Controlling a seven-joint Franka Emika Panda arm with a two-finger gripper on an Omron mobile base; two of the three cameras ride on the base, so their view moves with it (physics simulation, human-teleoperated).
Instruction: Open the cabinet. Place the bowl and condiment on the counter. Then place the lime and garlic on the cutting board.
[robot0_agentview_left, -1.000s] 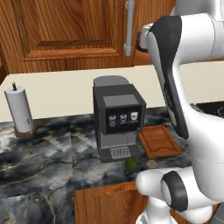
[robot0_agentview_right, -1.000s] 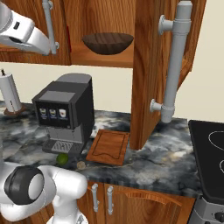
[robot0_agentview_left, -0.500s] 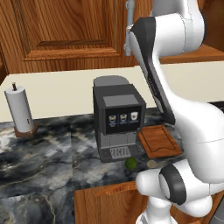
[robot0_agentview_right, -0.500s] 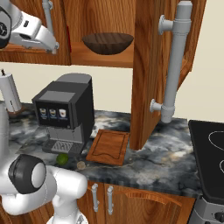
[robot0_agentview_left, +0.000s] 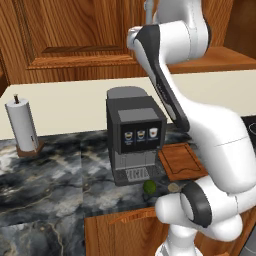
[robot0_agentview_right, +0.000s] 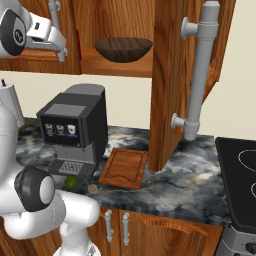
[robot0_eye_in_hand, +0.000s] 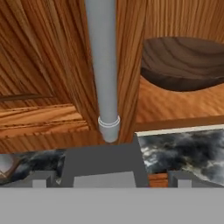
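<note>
The cabinet (robot0_agentview_right: 172, 75) has its right door swung open; its left door (robot0_agentview_left: 75, 35) is shut. Inside, the dark brown bowl (robot0_agentview_right: 123, 48) sits on the shelf, also in the hand view as the bowl (robot0_eye_in_hand: 183, 63). A thin red sliver (robot0_agentview_right: 78, 42) at the left door's edge may be the condiment. My gripper (robot0_agentview_right: 61, 49) is open, just in front of the left door's grey handle (robot0_eye_in_hand: 105, 65), with nothing between its fingers (robot0_eye_in_hand: 39, 179). The lime (robot0_agentview_right: 72, 181) and garlic (robot0_agentview_right: 92, 188) lie on the counter (robot0_agentview_right: 165, 185) beside the cutting board (robot0_agentview_right: 124, 167).
A black coffee machine (robot0_agentview_left: 135, 132) stands under the cabinet, left of the board. A paper towel roll (robot0_agentview_left: 22, 126) is at the far left. A black stove top (robot0_agentview_right: 240, 175) lies at the right. The open door's long handle (robot0_agentview_right: 200, 70) juts out over the counter.
The arm has swung across, bringing the open hand up to the left door's handle. The bowl, lime, garlic and board have not moved.
</note>
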